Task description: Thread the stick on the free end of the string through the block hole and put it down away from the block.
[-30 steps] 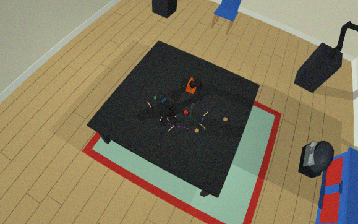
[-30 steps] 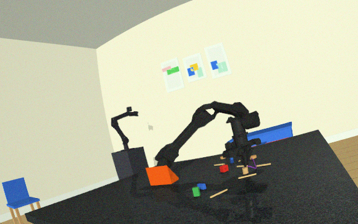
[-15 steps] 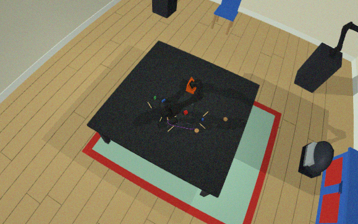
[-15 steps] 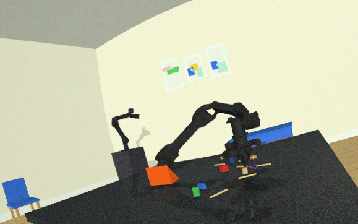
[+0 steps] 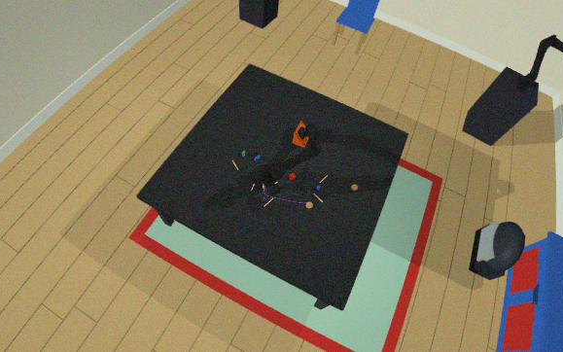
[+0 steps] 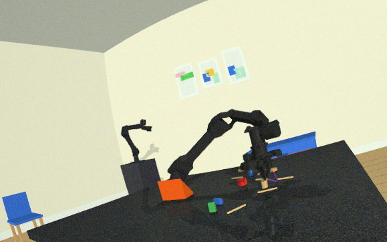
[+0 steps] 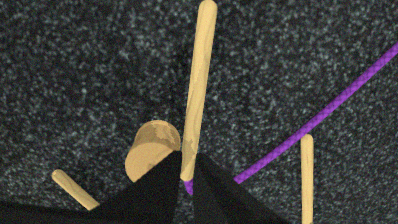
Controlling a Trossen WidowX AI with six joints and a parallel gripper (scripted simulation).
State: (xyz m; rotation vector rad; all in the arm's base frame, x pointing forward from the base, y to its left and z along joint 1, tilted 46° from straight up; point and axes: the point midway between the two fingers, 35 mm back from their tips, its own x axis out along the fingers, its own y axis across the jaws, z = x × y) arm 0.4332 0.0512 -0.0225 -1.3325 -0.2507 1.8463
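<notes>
My gripper point(image 7: 187, 160) point(image 6: 265, 178) is shut on the stick at the string's end. This stick point(image 7: 200, 85) point(image 6: 259, 179) points away from the fingertips and looks raised above the table. The purple string point(image 7: 320, 118) point(image 5: 285, 199) point(image 6: 275, 178) comes out by the fingertips and runs to the round wooden button point(image 5: 309, 205) point(image 6: 273, 170). A short wooden block point(image 7: 145, 159) point(image 6: 264, 184), rounded in outline, stands close beside the fingers, left of the held stick in the wrist view. Its hole does not show, and a finger hides part of it.
Loose sticks point(image 7: 307, 180) point(image 7: 75, 189) point(image 6: 267, 190) point(image 6: 236, 208) lie around, one with its end at the string. A red cube point(image 5: 292, 177) point(image 6: 242, 182), blue pieces point(image 5: 318, 188) point(image 6: 218, 201), a green piece point(image 5: 243, 154) point(image 6: 212, 207) and another wooden disc point(image 5: 354, 187) are there. An orange wedge point(image 6: 172, 190) is by the arm's base.
</notes>
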